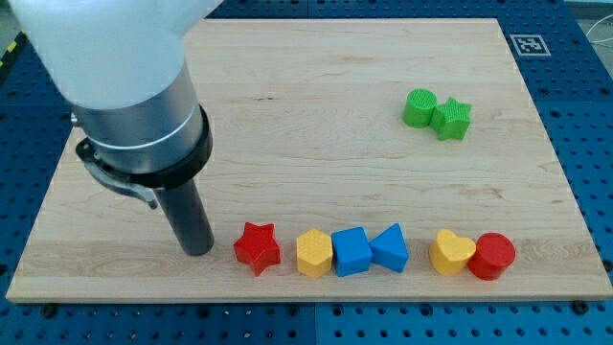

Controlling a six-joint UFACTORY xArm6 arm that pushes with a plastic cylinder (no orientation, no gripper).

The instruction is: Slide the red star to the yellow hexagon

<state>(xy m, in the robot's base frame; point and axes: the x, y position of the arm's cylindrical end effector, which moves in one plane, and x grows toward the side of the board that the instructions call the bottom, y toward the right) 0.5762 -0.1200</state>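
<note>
Red star (257, 246): near the surface (316, 115) bottom edge, just left of the yellow hexagon (313, 253), barely apart. My tip (199, 251) stands just left of the star. No jaws fitted. Step: closing push; next needs a short rightward nudge.

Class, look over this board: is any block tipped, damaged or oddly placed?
Nothing stands out. Every block sits flat on the wooden board. The red star, yellow hexagon, blue cube and blue triangle form a tidy row, with my tip just to the star's left in the view.
</note>
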